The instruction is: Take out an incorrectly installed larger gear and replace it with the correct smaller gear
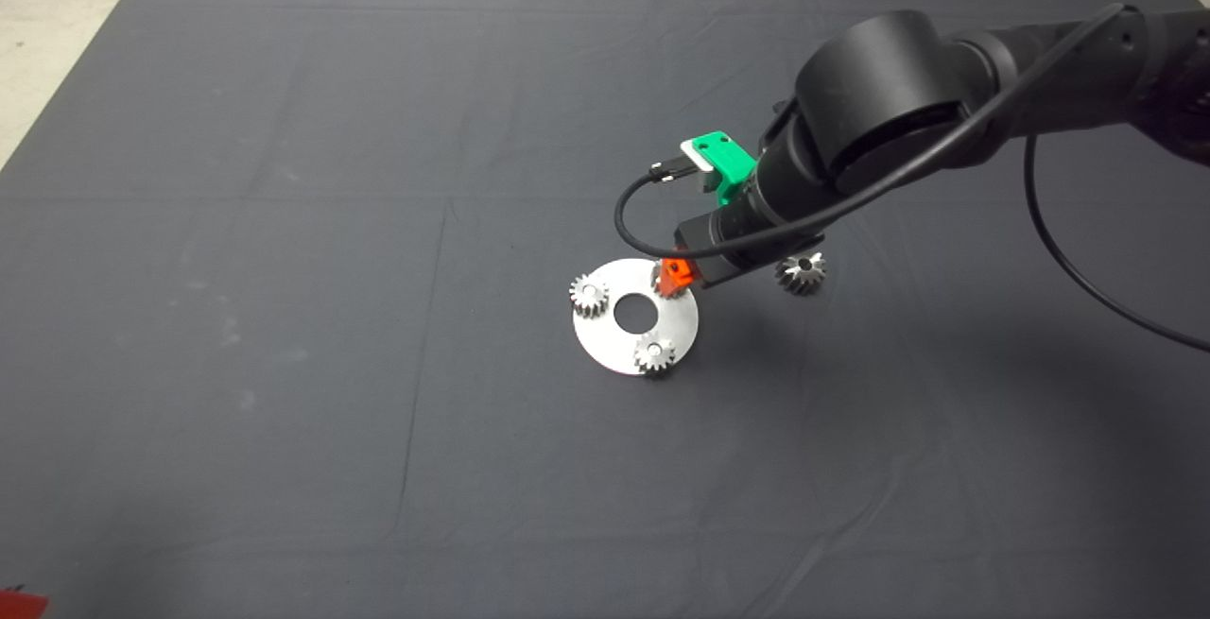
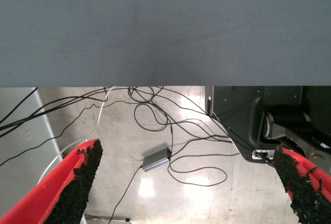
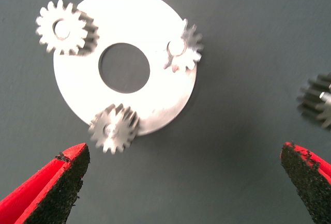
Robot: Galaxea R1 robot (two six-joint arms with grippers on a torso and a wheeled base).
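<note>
Silver-grey metal is showing at the middle of the dark mat [image 1: 284,222]: a flat round plate [image 1: 605,340] with a centre hole is lying there, carrying small gears at its rim. In the right wrist view three small gears are sitting on the plate's edge; the one nearest the right gripper [image 3: 181,182] is the smaller gear [image 3: 113,129], with the two other small gears [image 3: 63,27] [image 3: 183,49] spaced around the rim. The larger gear [image 1: 802,271] is lying on the mat off the plate, just beside the black arm, and is appearing at the edge of the right wrist view, well apart from the plate. The right gripper is hovering above the plate's near edge with its red fingers [image 3: 51,193] spread wide apart, holding nothing and touching nothing; the smaller gear is lying just ahead of one pad, clear of it. In the head view, a red fingertip is overlapping the plate's edge, hiding the gear there. The left gripper [image 2: 186,182] is waiting off the mat at the head view's lower left edge, fingers wide apart and empty, with cables [image 2: 170,125] on the floor beyond.
</note>
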